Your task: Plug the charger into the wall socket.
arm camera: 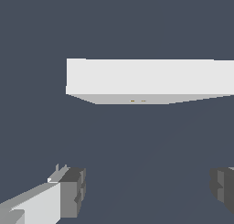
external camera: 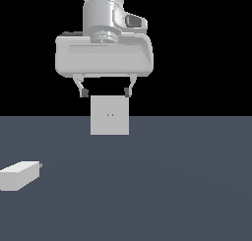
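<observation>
The charger (external camera: 19, 175) is a small off-white oblong block lying on the dark floor at the exterior view's left, with tiny grey prongs (external camera: 40, 165) at its end. The wall socket (external camera: 110, 115) is an upright light grey square plate with two tiny yellowish slots at its centre. My gripper (external camera: 106, 93) hangs open and empty just above the socket's top edge, well apart from the charger. In the wrist view the socket (arm camera: 146, 77) is seen from above with its slots (arm camera: 137, 100). The charger (arm camera: 32, 205) shows partly behind one finger (arm camera: 73, 193).
The dark grey floor (external camera: 172, 186) spreads around both objects. The background behind the socket is black. Nothing else stands in view.
</observation>
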Controlling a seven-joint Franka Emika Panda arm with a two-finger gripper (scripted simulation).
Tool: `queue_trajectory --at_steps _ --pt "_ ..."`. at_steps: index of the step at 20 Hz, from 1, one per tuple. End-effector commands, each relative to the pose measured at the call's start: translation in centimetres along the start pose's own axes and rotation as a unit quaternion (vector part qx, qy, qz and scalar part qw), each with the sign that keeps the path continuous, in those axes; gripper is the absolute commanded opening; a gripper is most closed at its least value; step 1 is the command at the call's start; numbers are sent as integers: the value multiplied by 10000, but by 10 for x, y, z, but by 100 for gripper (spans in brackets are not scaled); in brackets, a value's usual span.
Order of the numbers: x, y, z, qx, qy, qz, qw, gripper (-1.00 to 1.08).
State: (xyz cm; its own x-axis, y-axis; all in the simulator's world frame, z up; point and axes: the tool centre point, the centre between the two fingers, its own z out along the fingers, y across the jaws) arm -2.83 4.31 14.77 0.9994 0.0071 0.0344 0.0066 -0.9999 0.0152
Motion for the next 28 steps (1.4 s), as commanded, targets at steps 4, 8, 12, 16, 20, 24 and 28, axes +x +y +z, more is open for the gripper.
queue_trajectory --at_steps 4,8,12,16,20,24,28 --pt "-33 -38 27 26 21 91 10000 100" --pt "-54 -66 46 43 38 159 9999 100" --pt "-71 -89 62 56 52 216 9997 100" --pt "-81 -105 73 64 62 253 9996 100" --pt "-87 -114 79 66 68 274 9996 100" --pt "-87 -115 80 66 64 268 9996 100" --pt "-88 -115 84 66 64 268 9996 100"
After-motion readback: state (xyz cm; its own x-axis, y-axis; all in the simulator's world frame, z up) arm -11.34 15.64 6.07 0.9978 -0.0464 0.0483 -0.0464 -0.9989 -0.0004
